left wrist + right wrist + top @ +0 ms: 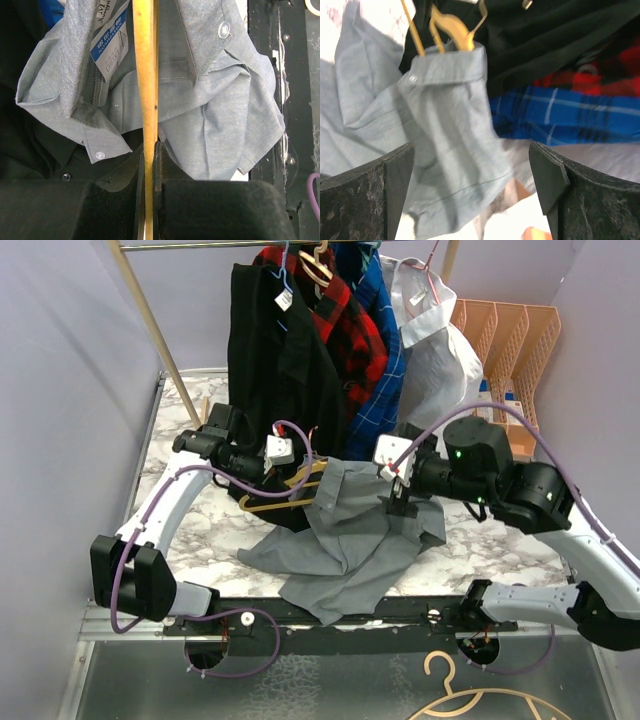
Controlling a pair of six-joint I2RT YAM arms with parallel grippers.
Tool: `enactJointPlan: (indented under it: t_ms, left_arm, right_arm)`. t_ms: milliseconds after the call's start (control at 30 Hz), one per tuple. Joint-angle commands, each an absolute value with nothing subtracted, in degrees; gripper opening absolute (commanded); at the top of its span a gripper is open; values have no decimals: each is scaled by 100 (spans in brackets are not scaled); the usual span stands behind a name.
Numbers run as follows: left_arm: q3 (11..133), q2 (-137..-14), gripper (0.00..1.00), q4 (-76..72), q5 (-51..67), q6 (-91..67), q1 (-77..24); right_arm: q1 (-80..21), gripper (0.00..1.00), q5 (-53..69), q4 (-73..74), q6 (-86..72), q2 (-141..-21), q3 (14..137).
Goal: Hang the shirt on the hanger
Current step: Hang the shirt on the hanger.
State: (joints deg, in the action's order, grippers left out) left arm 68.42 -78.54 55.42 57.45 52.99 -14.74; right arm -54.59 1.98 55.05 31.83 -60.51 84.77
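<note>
Pinching hanger (pixel 145 75) with left end effector (pixel 148 150), right end effector (pixel 471 160) spread above shirt (pixel 445 115)

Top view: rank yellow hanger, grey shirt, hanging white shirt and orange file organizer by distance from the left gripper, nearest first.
From the left gripper:
1. Hanger: clamped between its fingers.
2. Grey shirt: just to its right, collar at the hanger.
3. White shirt: hanging at back right.
4. Orange file organizer: far back right corner.
</note>
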Motion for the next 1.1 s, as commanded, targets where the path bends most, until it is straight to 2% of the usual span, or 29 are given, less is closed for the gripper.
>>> enactJointPlan:
  t_ms: [0,167,433,667,867,967,1067]
  left_arm:
    - [6760,-7553,0,5871,6160,5689,-1510]
    - [6613,-7347,0,5934,6145,5745,-1529]
    - [6618,-7227,0,6021,6100,5835,-1544]
    - [6658,-7216,0,6021,6076,5822,-1547]
    - [6663,-7198,0,6025,6103,5843,-1553]
    - [6671,-7205,0,6021,6100,5842,-1552]
    - [6655,-7208,0,6021,6100,5831,-1551]
  right_arm:
    - [-5515,98,243,5984,3696,-6508,9582]
    - [-5543,100,633,5877,3585,-7299,9810]
    - [-4843,98,2378,5995,3337,-8189,9861]
    - [-4702,96,2763,6302,2992,-8236,9666]
    - [-4702,93,2569,6057,2803,-7776,8755]
    - [-4700,87,2393,5894,2788,-7602,8413]
    - [-4702,73,2289,5747,2803,-7440,8221]
